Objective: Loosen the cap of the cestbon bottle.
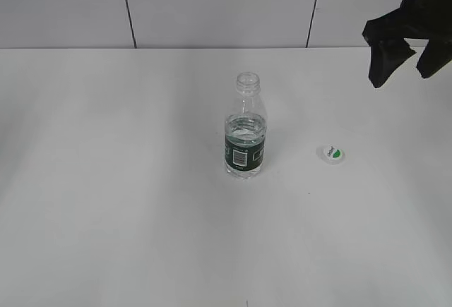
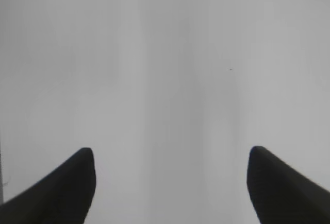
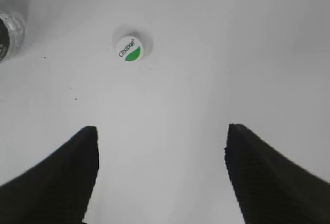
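The cestbon bottle (image 1: 246, 135) stands upright mid-table, clear with a dark green label and water inside; its threaded neck is bare. Its edge shows at the top left of the right wrist view (image 3: 10, 31). The white cap (image 1: 330, 154) with its green mark lies flat on the table to the bottle's right, also in the right wrist view (image 3: 129, 49). My right gripper (image 1: 402, 65) hangs open above the table's back right, well clear of both; between its fingers (image 3: 161, 131) is only bare table. My left gripper (image 2: 171, 154) is open over blank white surface and does not show in the exterior view.
A white table (image 1: 106, 201) stretches around the bottle. A white panelled wall (image 1: 212, 3) with dark seams runs behind the table's far edge.
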### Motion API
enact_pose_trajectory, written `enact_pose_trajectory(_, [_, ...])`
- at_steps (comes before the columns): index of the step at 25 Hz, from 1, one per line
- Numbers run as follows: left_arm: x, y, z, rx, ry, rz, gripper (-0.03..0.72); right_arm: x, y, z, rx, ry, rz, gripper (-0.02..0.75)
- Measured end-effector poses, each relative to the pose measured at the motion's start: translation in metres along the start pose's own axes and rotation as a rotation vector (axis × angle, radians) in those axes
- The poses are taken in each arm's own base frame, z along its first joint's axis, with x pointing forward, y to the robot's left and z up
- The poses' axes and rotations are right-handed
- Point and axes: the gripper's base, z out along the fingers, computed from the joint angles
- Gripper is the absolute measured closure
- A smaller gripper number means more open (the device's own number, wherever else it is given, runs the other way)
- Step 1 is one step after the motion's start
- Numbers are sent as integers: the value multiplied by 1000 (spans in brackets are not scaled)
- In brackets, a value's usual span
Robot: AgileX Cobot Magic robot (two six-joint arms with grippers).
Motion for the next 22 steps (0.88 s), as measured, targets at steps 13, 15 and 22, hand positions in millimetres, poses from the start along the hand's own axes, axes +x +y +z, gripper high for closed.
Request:
enact_pose_trajectory(13, [60, -22, -17, 153, 46, -1, 143, 25, -38, -25, 40, -32, 108, 154])
enact_pose_trajectory(15, [74, -23, -25, 151, 32, -2, 143, 38, -35, -32, 41, -35, 108, 154])
enact_pose_trajectory(22, [123, -30, -54, 154, -69, -25, 143, 98, -21, -54, 28, -68, 117, 154])
